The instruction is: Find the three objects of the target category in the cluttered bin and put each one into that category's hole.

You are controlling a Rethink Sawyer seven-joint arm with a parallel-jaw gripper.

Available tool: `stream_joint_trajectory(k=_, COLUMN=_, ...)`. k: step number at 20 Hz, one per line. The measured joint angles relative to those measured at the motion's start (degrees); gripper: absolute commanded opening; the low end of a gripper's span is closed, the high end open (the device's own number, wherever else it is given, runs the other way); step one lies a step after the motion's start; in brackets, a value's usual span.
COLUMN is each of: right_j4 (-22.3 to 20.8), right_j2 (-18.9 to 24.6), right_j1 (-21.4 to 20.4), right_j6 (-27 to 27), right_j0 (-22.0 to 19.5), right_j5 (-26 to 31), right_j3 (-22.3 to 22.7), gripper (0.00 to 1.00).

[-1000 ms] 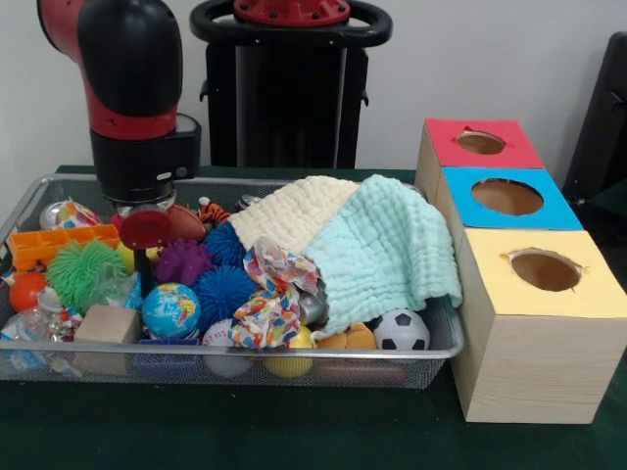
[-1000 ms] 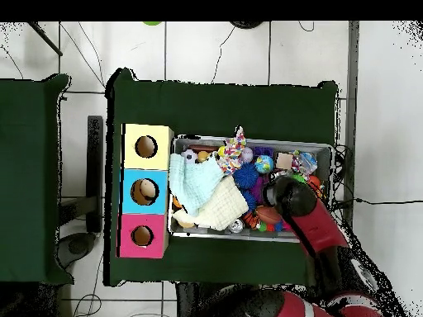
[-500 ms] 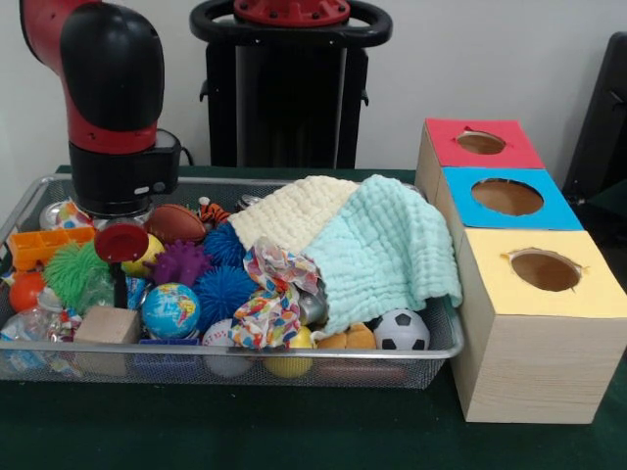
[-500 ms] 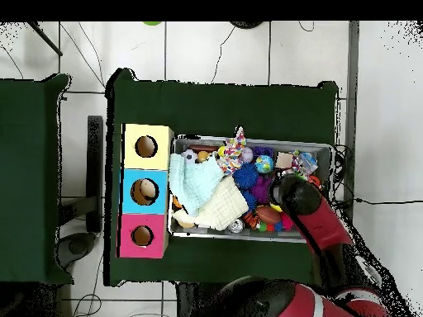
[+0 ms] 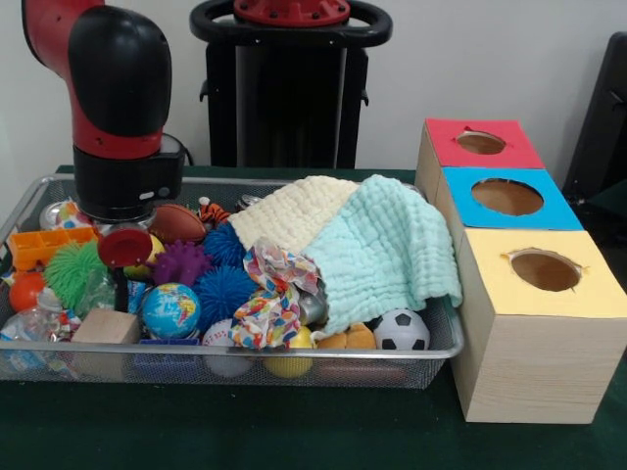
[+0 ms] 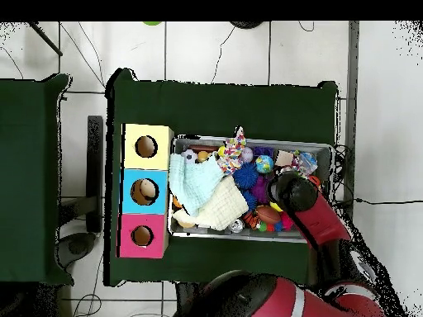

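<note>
One clear plastic piece (image 5: pixel 39 320) left of gripper (image 5: pixel 121 286)

- mint cloth (image 5: pixel 387 250) draped beside cream cloth (image 5: pixel 292 211)
- globe ball (image 5: pixel 170 309) near wooden block (image 5: pixel 106 326)
- soccer ball (image 5: pixel 402 331) by the front rim
- dotted paper wad (image 5: pixel 271 294)
- green spiky ball (image 5: pixel 80 272)

The arm (image 6: pixel 318 223) overhangs the bin (image 6: pixel 248 235) (toy-crammed).

A robotics lab is indicated. A green-draped desk (image 6: pixel 223 107) is set on a tiled floor (image 6: pixel 215 49), where cables (image 6: pixel 223 54) are strewn.
</note>
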Motion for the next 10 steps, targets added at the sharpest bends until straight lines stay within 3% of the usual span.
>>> stream_joint_trajectory(k=10, right_j4=0.0, right_j2=-0.1, right_j1=1.3, right_j6=0.0, right_j0=0.0, right_j5=0.0, right_j3=-1.0, gripper=1.0)
